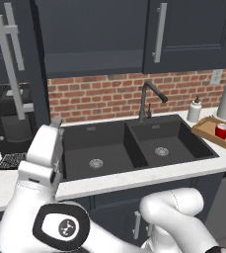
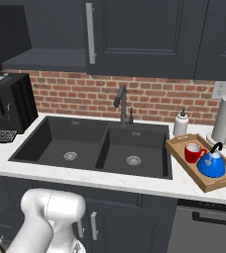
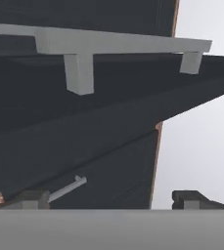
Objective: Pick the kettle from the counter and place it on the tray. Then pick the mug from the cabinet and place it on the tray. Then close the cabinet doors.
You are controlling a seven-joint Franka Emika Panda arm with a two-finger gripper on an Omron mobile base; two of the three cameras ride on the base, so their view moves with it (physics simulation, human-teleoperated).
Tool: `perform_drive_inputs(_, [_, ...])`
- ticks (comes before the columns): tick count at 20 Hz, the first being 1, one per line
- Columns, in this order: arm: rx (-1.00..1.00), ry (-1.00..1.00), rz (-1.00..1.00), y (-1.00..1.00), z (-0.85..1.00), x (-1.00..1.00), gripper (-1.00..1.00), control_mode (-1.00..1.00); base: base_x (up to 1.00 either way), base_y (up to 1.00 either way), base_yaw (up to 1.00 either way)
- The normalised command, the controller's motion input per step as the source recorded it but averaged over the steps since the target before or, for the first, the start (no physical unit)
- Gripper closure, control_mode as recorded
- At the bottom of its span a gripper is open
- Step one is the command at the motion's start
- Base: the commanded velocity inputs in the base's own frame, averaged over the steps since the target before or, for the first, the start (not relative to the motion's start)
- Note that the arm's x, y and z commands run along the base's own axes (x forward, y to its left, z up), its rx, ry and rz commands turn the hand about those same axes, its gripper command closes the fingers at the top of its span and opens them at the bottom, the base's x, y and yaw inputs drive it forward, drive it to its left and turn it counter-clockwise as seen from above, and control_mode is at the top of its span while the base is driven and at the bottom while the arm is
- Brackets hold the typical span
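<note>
2 items already sit in the tray [image 2: 188, 175]: your kettle [image 2: 211, 164] at its 3 o'clock end and the mug [image 2: 194, 152] touching it on the sink side. 1 cabinet door [image 1: 13, 64] hangs open at 10 o'clock above the counter [image 2: 134, 183]. Your gripper [image 3: 111, 197] has its fingers [image 3: 31, 197] spread apart, facing that door's silver handle [image 3: 99, 44] up close without touching it.
</note>
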Motion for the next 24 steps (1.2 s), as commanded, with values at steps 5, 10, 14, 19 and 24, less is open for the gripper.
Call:
perform_drive_inputs(5, [0.00, 0.09, 0.00, 0.00, -0.12, -0.32, -1.00, -1.00, 0.00, 0.00, 0.00])
perform_drive_inputs(10, [0.03, 0.02, 0.00, -0.04, -0.53, -0.68, -1.00, -1.00, 0.00, 0.00, 0.00])
perform_drive_inputs(14, [0.01, 0.06, 0.00, 0.00, -0.48, -0.52, -1.00, -1.00, 0.00, 0.00, 0.00])
perform_drive_inputs(19, [0.00, 0.23, 0.00, 0.39, 0.04, 0.06, -1.00, -1.00, 0.00, 0.00, 0.00])
perform_drive_inputs(24, [0.00, 0.25, 0.00, 0.53, 0.15, 0.30, -1.00, -1.00, 0.00, 0.00, 0.00])
